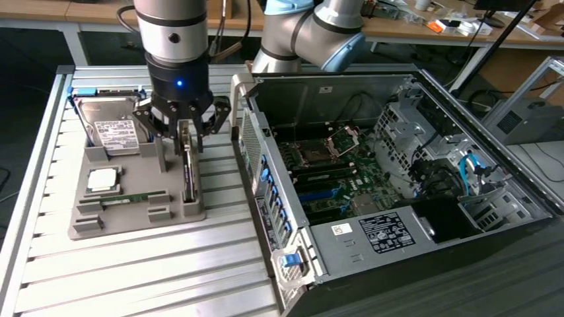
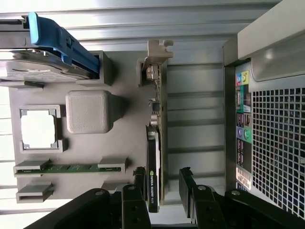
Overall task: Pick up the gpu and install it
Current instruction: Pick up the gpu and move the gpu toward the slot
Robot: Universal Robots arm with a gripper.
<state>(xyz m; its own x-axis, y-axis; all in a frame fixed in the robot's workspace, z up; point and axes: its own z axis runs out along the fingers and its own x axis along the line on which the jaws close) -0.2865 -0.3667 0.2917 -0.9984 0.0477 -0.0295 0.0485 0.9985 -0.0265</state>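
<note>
**Gpu (image 2: 153,162) unlifted, unfitted; claw open over it**

Nothing of the job done so far, judging by the layout: neither picked up nor installed. Stands on edge in its slot on the tray (image 1: 132,221), along the side nearest the case (image 1: 257,168), with the silver bracket at the hard drive (image 1: 115,132) end of the tray. Shares that tray with the chip (image 1: 104,177) and memory stick (image 1: 132,196), apart from both. All still to do: grip, lift, carry across, seat on the board (image 1: 326,172) inside the open case.

Claw (image 2: 162,174) part open, pinching nothing. Hangs over the card in the exterior view, roughly in line with its length. Frames the card's dark end in the wrist view, one finger (image 2: 139,183) just beside the labelled face, the other standing off on the case side with a clear gap. No contact to be made out on either side; height above the card hard to judge. Reads as the approach to the pick, not yet a hold.
</note>
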